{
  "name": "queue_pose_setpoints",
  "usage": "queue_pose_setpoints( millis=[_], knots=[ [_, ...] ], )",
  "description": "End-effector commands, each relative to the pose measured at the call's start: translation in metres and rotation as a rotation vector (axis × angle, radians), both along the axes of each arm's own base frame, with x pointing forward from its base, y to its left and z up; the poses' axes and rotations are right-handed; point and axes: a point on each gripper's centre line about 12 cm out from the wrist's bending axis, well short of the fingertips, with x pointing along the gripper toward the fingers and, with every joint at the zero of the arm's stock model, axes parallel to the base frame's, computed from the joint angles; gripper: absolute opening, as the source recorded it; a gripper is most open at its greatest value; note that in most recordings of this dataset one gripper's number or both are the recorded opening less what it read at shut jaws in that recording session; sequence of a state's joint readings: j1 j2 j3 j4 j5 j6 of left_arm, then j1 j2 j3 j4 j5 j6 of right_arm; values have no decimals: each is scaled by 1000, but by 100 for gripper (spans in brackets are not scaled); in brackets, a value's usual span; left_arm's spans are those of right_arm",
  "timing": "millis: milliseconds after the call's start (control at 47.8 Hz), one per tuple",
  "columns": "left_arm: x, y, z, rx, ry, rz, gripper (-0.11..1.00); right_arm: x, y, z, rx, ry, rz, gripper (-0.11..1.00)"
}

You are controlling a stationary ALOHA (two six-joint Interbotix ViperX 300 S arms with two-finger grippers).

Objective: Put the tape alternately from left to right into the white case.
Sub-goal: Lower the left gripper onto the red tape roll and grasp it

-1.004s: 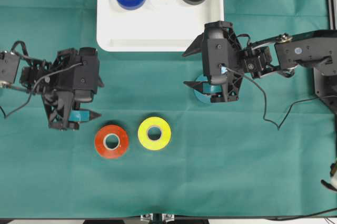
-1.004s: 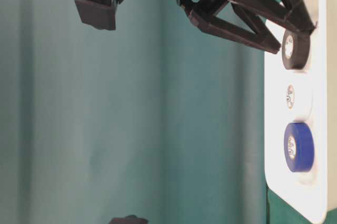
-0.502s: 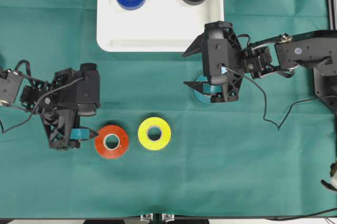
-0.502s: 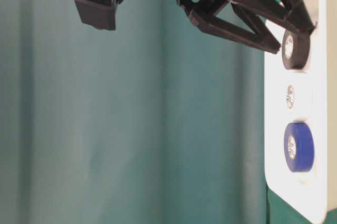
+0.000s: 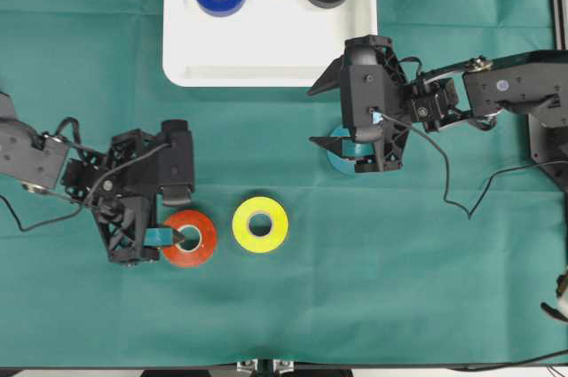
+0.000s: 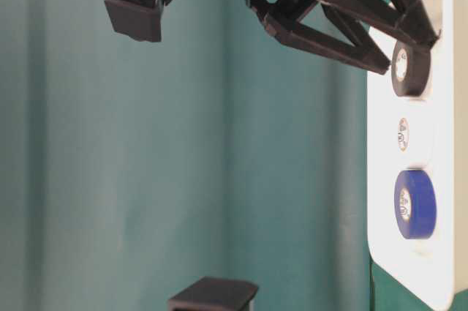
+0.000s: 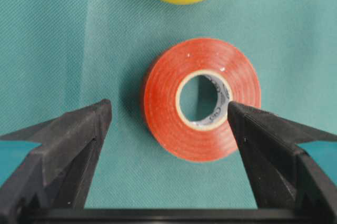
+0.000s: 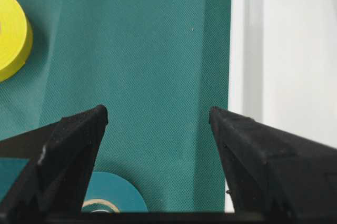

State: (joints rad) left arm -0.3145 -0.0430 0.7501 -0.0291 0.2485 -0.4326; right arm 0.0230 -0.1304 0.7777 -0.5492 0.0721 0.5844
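Red tape (image 7: pixel 202 99) lies flat below the left gripper's (image 7: pixel 168 116) wide-open, empty jaws.

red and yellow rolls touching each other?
Apart. The overhead view shows a strip of green cloth between the red roll and the yellow roll; the left wrist view shows the same gap.

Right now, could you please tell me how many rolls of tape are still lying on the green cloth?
3: the red roll, the yellow roll, and the teal roll, partly hidden under the right arm.
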Motion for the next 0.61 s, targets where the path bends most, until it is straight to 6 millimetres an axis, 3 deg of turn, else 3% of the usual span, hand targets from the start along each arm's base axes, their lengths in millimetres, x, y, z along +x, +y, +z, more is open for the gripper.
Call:
queue_pose_setpoints(
  millis=[0,585],
  knots=[
    [7,-4,6,-7,-22,-5,76,1,1,7,4,-21,2,84],
    [12,-6,-23,15,53,-4,76,-3,1,1,5,-6,3,84]
  ],
)
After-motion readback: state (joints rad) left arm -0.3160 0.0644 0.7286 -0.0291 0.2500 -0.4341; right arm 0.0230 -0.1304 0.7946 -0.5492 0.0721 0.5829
